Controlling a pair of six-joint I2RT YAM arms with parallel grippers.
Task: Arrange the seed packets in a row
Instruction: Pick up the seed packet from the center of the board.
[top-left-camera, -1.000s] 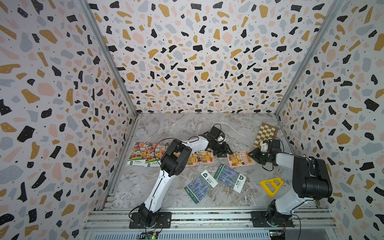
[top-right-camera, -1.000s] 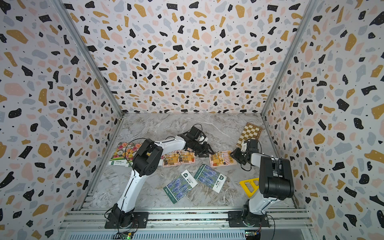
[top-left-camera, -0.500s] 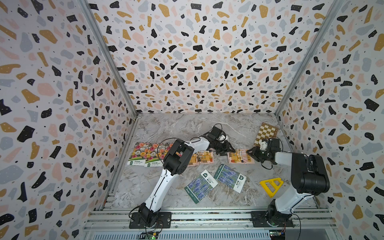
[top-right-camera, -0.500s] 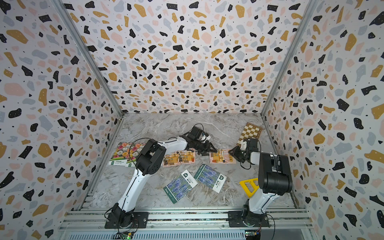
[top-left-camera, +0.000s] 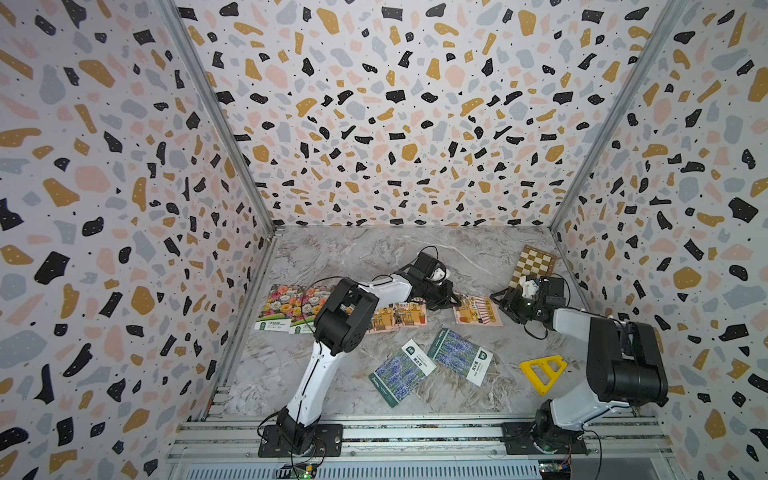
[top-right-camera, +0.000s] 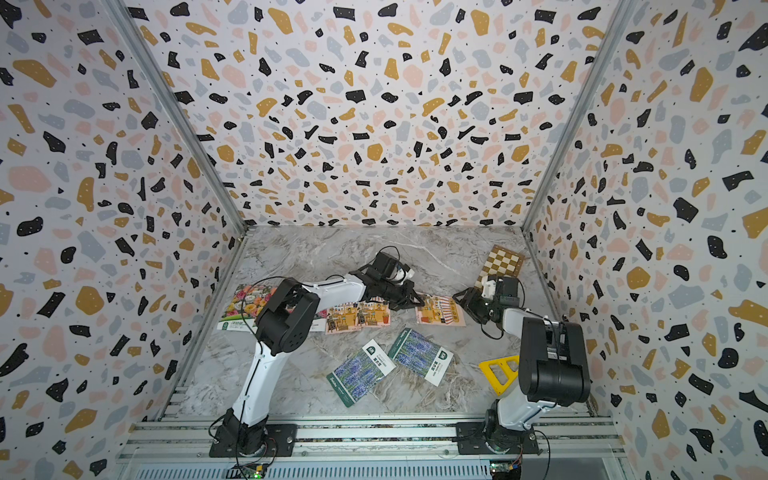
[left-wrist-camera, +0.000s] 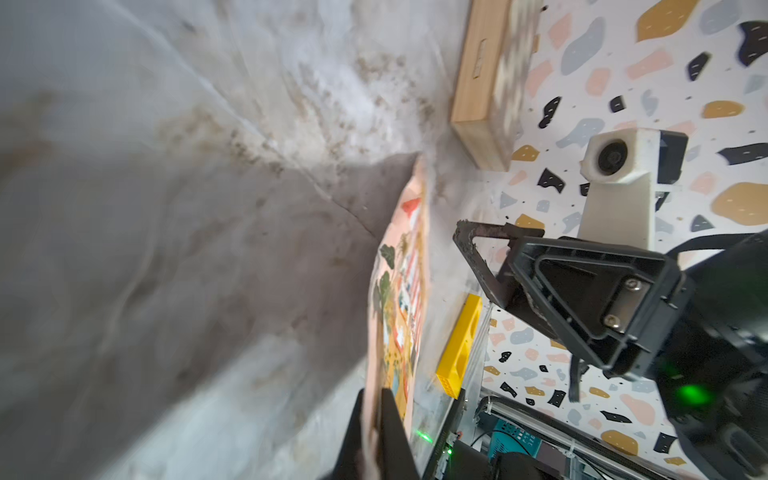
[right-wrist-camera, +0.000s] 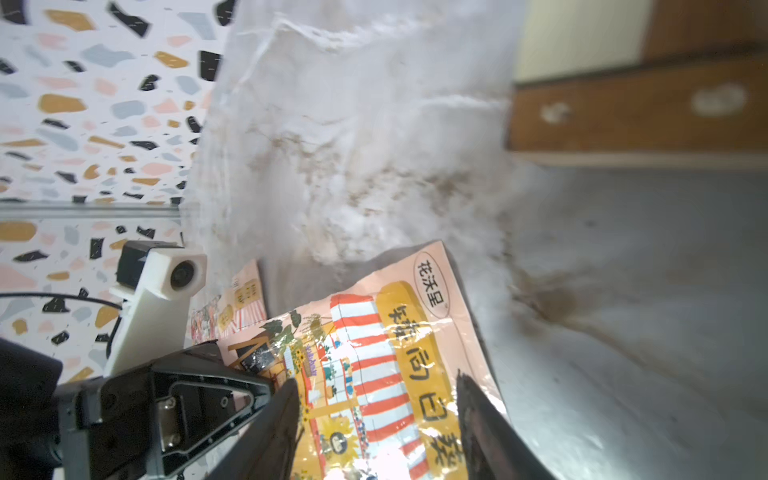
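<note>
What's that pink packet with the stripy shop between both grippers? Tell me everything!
The packet is flat, glossy and pink, showing a drawn shop with a red-and-white striped awning, sunflowers and writing on yellow. It lies apart from the other packets. The left gripper is shut on one edge, which curls up; the right gripper stands open over the opposite end.

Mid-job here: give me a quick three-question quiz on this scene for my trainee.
1. How many lavender packets lie on the table?
2. Whose fingers pinch the lone awning packet? A) left B) right C) neither
3. True or false: the right gripper stands open.
Key: 1 two; 2 A, the left gripper; 3 true.
</note>
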